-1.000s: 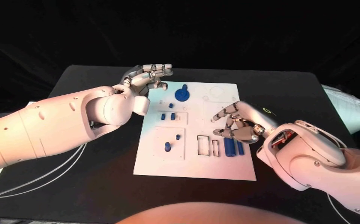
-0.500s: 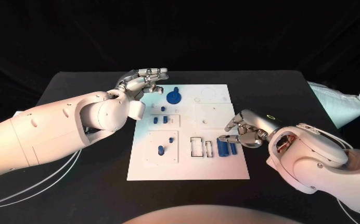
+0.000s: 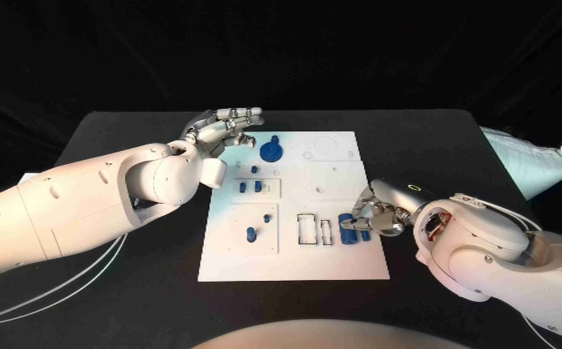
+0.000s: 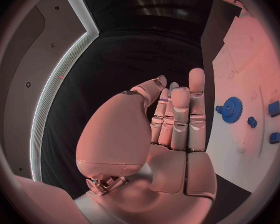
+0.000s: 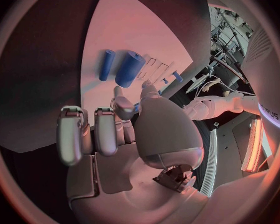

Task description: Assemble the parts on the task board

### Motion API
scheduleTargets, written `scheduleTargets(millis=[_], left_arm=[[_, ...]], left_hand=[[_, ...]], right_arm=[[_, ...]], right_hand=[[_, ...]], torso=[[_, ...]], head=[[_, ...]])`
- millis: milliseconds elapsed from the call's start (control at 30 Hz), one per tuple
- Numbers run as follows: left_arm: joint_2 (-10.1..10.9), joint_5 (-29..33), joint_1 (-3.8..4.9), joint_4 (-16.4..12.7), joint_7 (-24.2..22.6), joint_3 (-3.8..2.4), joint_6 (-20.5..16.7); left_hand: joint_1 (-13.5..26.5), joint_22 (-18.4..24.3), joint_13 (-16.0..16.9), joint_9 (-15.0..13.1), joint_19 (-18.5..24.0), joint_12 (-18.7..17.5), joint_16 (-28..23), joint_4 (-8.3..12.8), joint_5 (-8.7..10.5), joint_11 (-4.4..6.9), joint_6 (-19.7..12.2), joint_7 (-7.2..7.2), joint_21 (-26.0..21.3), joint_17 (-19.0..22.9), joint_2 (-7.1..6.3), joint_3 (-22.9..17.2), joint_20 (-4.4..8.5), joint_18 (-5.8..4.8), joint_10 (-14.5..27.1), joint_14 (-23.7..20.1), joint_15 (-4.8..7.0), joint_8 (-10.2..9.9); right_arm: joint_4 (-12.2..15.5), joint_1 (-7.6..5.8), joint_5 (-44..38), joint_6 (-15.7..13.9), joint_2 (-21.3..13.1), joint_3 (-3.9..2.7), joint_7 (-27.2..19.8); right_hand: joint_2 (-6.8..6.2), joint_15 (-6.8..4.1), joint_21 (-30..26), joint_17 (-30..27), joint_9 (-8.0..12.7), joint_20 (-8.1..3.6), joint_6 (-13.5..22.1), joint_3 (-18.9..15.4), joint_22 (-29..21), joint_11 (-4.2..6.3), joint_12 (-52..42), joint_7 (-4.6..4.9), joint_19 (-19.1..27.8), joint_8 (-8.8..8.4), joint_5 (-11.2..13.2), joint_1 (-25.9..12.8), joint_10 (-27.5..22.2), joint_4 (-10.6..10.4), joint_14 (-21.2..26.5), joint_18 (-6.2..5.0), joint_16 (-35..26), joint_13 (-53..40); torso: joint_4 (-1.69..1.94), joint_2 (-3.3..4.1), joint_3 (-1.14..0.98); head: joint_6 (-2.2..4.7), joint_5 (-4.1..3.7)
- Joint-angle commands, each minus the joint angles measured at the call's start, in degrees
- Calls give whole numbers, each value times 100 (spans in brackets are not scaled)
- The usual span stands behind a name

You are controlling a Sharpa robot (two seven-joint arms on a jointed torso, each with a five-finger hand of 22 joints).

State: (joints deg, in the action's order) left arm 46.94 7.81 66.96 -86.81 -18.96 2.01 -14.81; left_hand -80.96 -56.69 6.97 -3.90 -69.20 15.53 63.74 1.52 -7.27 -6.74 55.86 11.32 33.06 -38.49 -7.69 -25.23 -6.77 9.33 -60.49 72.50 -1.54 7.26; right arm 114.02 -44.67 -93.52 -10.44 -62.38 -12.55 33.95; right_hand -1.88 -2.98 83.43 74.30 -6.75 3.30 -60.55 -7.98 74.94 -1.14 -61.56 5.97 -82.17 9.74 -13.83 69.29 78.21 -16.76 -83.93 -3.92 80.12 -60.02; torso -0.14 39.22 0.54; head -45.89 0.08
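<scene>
At the task board (image 3: 293,264), the right hand (image 3: 381,213) reaches for a blue cylinder (image 3: 347,221); left hand (image 3: 222,128) part open.

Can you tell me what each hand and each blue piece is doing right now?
left hand: raised over the board's far left corner, fingers together, holding nothing.
right hand: low at the board's right edge, fingers curled beside the blue cylinders; gripping neither.
blue gear: lying flat on the task board.
blue cylinders: lying side by side on the board.
small blue pegs: sitting in the left middle plate.
</scene>
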Motion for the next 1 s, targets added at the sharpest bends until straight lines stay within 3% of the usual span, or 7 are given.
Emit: scheduleTargets(millis=[33,267,533,800,1000], left_arm=[[0,-32,-2,-15,-19,-3,116],[13,-35,-3,-24,-28,-4,113],[5,-38,-8,-20,-27,-4,123],[13,-38,-12,-21,-21,-4,118],[-44,-38,-18,-16,-26,-4,133]], left_hand=[[35,7,8,-9,13,26,28,4,-21,-5,-22,-3,-18,9,27,31,-38,109,25,-53,-6,15],[35,7,8,-9,13,26,28,4,-21,-5,-23,-3,-18,10,27,31,-38,109,25,-54,-6,15],[33,8,8,-9,13,34,28,7,-23,-7,-28,-1,-19,13,29,30,-38,109,35,-57,-6,19],[33,8,8,-9,13,34,28,7,-23,-7,-28,-1,-19,13,29,30,-38,109,35,-57,-6,19],[33,8,8,-9,13,34,28,7,-23,-7,-28,-1,-19,13,29,30,-38,109,35,-57,-6,19]], right_arm=[[-33,25,-214,418,35,3,98],[-114,53,-267,455,94,6,108],[-250,109,-274,497,253,11,105],[-325,197,-252,512,374,13,94],[-327,217,-146,130,418,14,90]], right_hand=[[66,9,15,-11,-13,14,-21,-41,199,6,3,-22,-3,30,9,-3,-5,7,-319,86,11,-8],[82,7,2,-38,-34,12,-18,-68,176,8,30,-25,14,46,-41,20,-27,13,-311,81,-10,-12],[129,1,2,-39,-74,8,-26,-92,177,15,43,-34,18,84,-99,101,-40,25,-309,81,-15,-51],[198,-19,11,-10,-183,-9,-60,-92,200,40,34,-58,10,184,-116,512,-26,108,-316,84,-5,-183],[466,-72,45,146,-313,-50,-217,189,267,108,-257,-134,-27,322,260,1039,138,302,-346,98,91,-532]], torso=[[2,0,-1],[-6,3,0],[10,-1,2],[-1,-2,11],[1,-7,7]], head=[[-13,0],[-19,8],[-36,21],[-53,46],[-49,68]])
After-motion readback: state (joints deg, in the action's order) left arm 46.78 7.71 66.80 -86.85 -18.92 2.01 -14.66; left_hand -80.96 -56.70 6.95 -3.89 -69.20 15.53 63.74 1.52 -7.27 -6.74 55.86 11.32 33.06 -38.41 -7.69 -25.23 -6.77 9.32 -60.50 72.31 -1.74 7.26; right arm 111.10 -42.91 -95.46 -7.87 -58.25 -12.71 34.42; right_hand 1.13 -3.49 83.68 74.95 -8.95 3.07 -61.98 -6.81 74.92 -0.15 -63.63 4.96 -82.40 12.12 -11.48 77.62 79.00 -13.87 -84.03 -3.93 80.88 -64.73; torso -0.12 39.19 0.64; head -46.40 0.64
